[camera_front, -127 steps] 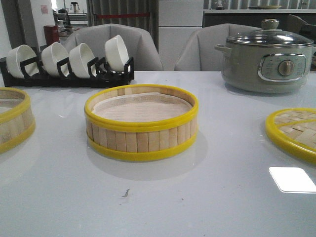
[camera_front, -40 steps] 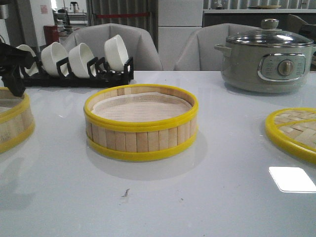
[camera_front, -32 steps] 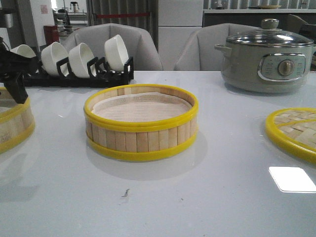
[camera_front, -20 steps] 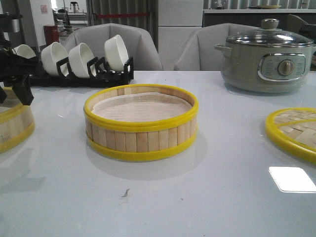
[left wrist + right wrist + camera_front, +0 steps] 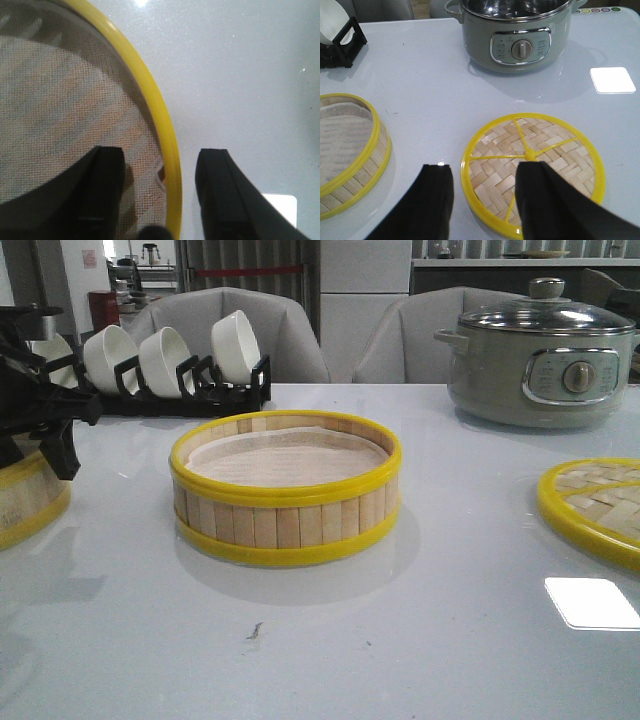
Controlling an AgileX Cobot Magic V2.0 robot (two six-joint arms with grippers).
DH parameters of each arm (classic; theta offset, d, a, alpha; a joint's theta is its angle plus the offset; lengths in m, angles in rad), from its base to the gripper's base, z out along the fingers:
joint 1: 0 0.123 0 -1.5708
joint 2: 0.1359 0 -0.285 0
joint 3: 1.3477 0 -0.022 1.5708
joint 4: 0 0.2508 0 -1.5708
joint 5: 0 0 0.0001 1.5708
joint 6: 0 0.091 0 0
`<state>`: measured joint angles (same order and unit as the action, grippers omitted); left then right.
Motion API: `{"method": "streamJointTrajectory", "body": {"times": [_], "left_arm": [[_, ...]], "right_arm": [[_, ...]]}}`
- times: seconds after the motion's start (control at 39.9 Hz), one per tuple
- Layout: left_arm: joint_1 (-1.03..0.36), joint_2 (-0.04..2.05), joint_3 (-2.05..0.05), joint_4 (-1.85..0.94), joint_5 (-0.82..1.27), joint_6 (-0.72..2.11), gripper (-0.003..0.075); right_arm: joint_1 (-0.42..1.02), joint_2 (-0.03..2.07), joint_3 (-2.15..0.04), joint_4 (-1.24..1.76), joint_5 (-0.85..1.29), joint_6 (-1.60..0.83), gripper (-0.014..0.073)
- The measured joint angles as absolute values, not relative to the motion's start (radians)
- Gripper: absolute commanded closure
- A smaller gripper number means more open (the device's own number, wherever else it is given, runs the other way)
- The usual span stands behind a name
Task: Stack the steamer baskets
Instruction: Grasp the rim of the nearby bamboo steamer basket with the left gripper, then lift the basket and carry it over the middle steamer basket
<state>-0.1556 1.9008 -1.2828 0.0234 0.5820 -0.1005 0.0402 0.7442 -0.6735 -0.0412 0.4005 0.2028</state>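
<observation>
While the left gripper (image 5: 161, 187) straddles the left steamer basket (image 5: 28, 496) rim, jaws spread, right gripper (image 5: 482, 200) parted above the woven lid (image 5: 532, 167), bare table (image 5: 430, 640) around the centre basket (image 5: 286, 488).

No text, label or number is legible; the pot's (image 5: 517, 31) panel markings are blurred.

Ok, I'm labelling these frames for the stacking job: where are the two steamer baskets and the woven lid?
Centre steamer basket (image 5: 285, 525): front view, front slat wall.
Left steamer basket (image 5: 167, 135): left wrist view, yellow top rim, open jaws astride it.
Woven lid (image 5: 545, 145): right wrist view, woven face.
</observation>
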Motion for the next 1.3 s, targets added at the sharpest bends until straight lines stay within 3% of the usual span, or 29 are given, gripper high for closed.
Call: {"method": "streamJointTrajectory", "body": {"times": [0.05, 0.1, 0.15, 0.4, 0.68, 0.88, 1.3], "left_arm": [[-0.156, 1.903, -1.283, 0.023, 0.585, -0.100, 0.0587], [-0.156, 1.905, -1.283, 0.022, 0.585, -0.100, 0.0647], [-0.156, 1.907, -1.284, 0.014, 0.585, -0.100, 0.0617], [-0.156, 1.913, -1.319, 0.010, 0.638, -0.100, 0.0634], [-0.194, 1.915, -1.521, -0.012, 0.788, -0.102, 0.0634], [-0.337, 1.915, -1.678, -0.012, 0.861, -0.102, 0.0634], [-0.667, 1.979, -1.708, -0.025, 0.840, -0.100, 0.0634]], "right_arm": [[0.040, 0.744, -0.673, -0.041, 0.400, 0.203, 0.0178], [0.040, 0.744, -0.673, -0.041, 0.400, 0.203, 0.0178], [0.040, 0.744, -0.673, -0.041, 0.400, 0.203, 0.0178], [0.040, 0.744, -0.673, -0.041, 0.400, 0.203, 0.0178], [0.040, 0.744, -0.673, -0.041, 0.400, 0.203, 0.0178], [0.040, 0.744, -0.673, -0.041, 0.400, 0.203, 0.0178], [0.040, 0.744, -0.673, -0.041, 0.400, 0.203, 0.0178]]}}
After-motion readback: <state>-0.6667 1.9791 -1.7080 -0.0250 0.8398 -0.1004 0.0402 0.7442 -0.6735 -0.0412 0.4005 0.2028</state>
